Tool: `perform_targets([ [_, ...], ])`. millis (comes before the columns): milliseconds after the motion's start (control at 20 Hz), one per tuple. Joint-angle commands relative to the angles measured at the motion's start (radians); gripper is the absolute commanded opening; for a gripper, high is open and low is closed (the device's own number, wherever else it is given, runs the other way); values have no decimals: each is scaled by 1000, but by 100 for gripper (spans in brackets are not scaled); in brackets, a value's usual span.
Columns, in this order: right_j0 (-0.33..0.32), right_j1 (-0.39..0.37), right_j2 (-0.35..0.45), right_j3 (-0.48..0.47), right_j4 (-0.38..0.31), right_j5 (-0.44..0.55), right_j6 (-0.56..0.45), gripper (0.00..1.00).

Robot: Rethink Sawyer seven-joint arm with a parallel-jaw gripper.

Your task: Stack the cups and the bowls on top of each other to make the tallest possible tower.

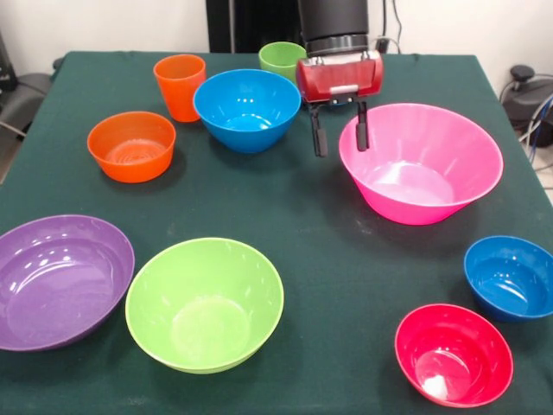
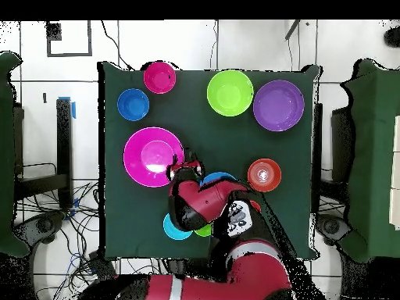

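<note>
Front view is showing me the gripper (image 1: 339, 131) hanging with its two fingers apart and nothing between them, one finger just beside the rim of the huge pink bowl (image 1: 421, 162) and the other over bare cloth between it and the large blue bowl (image 1: 247, 109). Risk, as I am judging it: a descent from here is likely to land a finger on the pink rim, tipping or skidding that glossy bowl, since the fingers are straddling the rim only loosely. Nothing is stacked yet. I am listing the rest as lying separate: orange cup (image 1: 180, 86), light green cup (image 1: 282, 60), medium orange bowl (image 1: 131, 145), purple bowl (image 1: 61, 280), lime green bowl (image 1: 205, 303), small red bowl (image 1: 454, 354), small blue bowl (image 1: 511, 277). Overhead, the arm (image 2: 205, 205) is reaching out from the base, covering the cups, wrist tilted well off straight down.
</note>
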Motion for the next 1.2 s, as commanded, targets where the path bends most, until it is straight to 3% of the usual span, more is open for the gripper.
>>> perform_targets([
  [50, 40, 86, 14, -120, -36, 29, -1, 100],
  [550, 9, 75, 71, -167, -87, 113, -15, 100],
  [1200, 36, 84, 44, -200, -85, 108, -15, 100],
])
